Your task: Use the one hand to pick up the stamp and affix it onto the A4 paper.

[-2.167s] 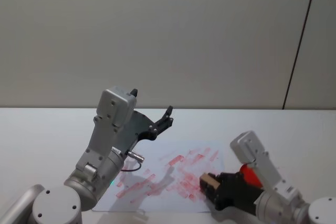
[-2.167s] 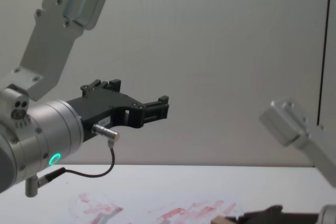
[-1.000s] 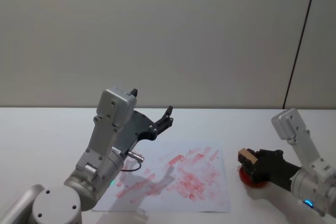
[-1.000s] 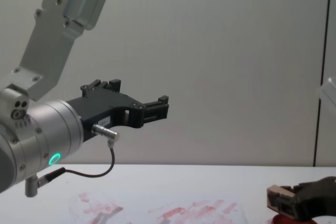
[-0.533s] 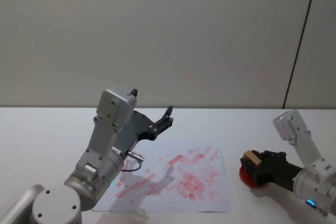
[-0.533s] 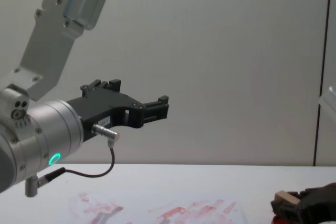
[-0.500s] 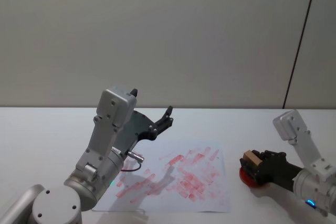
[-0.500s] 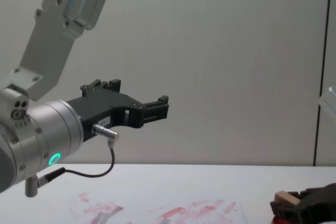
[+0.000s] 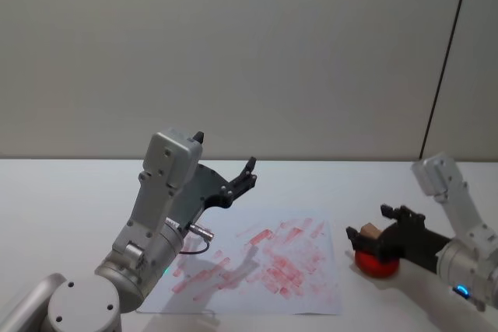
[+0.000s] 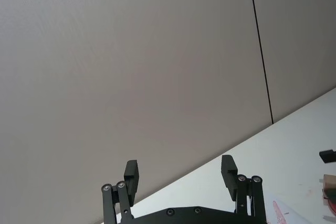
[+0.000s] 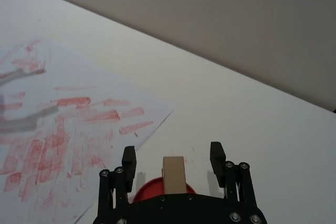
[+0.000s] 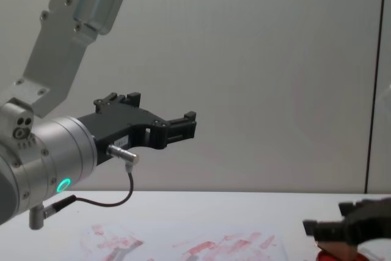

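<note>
The right hand [image 9: 372, 234] is spread wide around the blocky wooden stamp [image 9: 370, 232], seemingly not gripping it, upright on the round red pad [image 9: 377, 263] beside the ink-smeared paper [image 9: 257, 266]. The left gripper [image 9: 247, 173] hangs open, raised.

Chest camera: both our grippers over the surface [image 12: 183, 212]

Our left gripper [image 12: 183, 128] hangs raised above the A4 paper [image 12: 201, 246]; our right gripper [image 12: 324, 229] sits low, fingers apart, over the stamp [image 12: 339, 249].
</note>
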